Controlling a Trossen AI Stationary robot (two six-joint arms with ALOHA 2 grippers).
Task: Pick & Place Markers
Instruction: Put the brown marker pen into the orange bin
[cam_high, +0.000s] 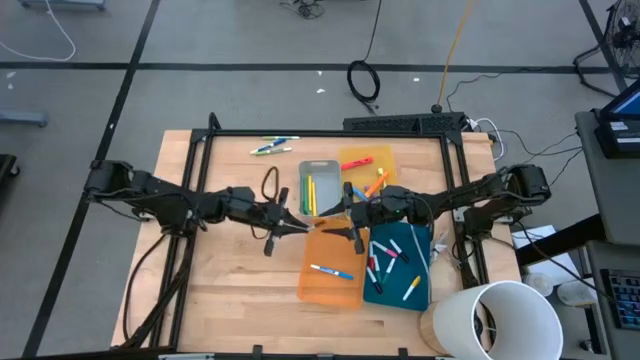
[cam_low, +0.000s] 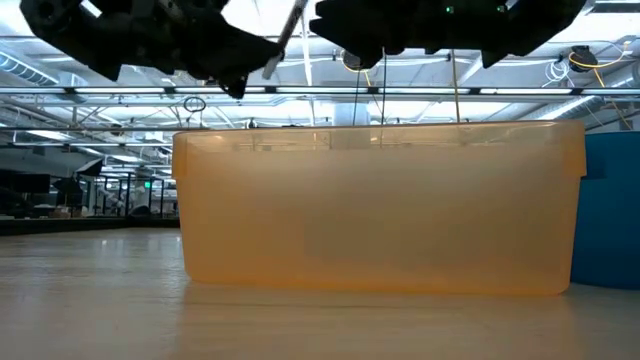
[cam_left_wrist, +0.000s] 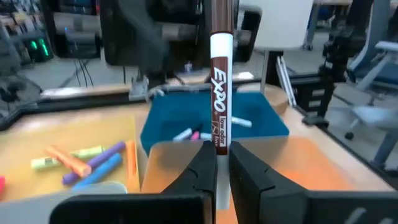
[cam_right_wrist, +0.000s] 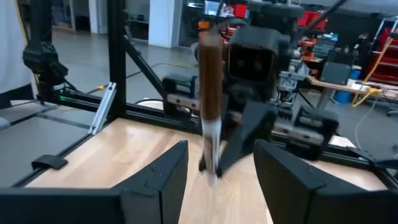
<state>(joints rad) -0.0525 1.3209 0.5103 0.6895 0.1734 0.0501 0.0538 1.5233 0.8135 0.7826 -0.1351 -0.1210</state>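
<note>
In the low view the orange tray (cam_low: 380, 205) stands nearest on the wooden tabletop (cam_low: 300, 325), filling most of the picture, with the edge of the blue tray (cam_low: 612, 210) touching or just beside its far right. Both dark arms hang above the orange tray's rim.

From above, the left arm reaches in from the tabletop's left edge, stretched nearly level toward the middle. The left end effector (cam_high: 292, 224) sits just left of the orange tray (cam_high: 335, 265), its fingers (cam_left_wrist: 202, 165) pinched narrow on a brown-capped white marker (cam_left_wrist: 221, 99). The marker stands roughly upright between the fingers, its cap end up, over the far left corner of the orange tray.

The right arm comes in from the right edge, likewise stretched low, and the right end effector (cam_high: 352, 218) faces the left one across a small gap. Its fingers (cam_right_wrist: 158, 180) stand partly open with nothing between them; the held marker (cam_right_wrist: 210, 106) shows just beyond them.

Below the end effectors, one blue-and-white marker (cam_high: 330, 271) lies in the orange tray. Several markers (cam_high: 392, 262) lie in the blue tray (cam_high: 425, 290). Farther back, green and yellow ones (cam_high: 309, 192) lie in a grey tray (cam_high: 320, 166), more (cam_high: 372, 184) in a yellow-orange tray (cam_high: 380, 157), and a few loose markers (cam_high: 273, 146) near the tabletop's far edge.
</note>
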